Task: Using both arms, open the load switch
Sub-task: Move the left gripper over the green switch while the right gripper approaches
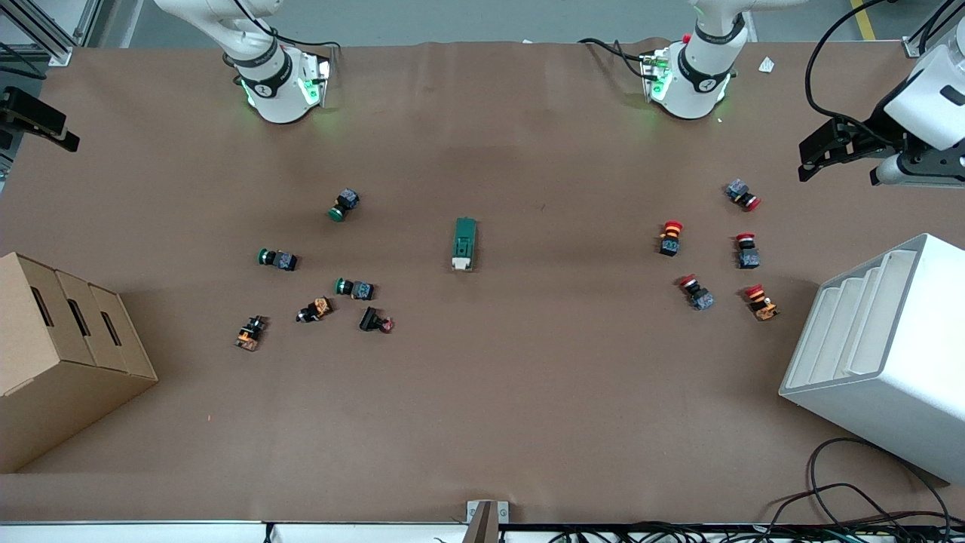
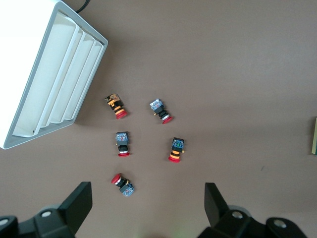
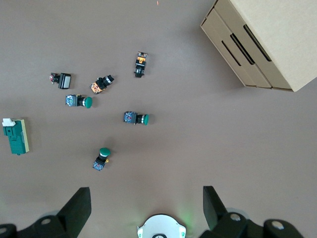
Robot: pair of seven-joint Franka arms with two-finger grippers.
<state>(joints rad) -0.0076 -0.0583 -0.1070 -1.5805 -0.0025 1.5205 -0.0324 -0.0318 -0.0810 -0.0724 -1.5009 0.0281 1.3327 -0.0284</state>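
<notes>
The load switch [image 1: 464, 243], a dark green block with a white lever tab at the end nearer the front camera, lies flat at the table's middle. It also shows in the right wrist view [image 3: 15, 136], and a sliver of it at the left wrist view's edge [image 2: 314, 136]. My left gripper [image 1: 808, 160] hangs high over the left arm's end of the table, open and empty [image 2: 147, 203], above the red buttons. My right gripper [image 1: 45, 121] hangs high over the right arm's end, open and empty [image 3: 146, 198]. Both are well apart from the switch.
Green-capped push buttons [image 1: 344, 204] and several other small parts lie toward the right arm's end, red push buttons [image 1: 671, 237] toward the left arm's end. A cardboard box [image 1: 60, 354] and a white tiered rack [image 1: 882, 354] stand at the two ends.
</notes>
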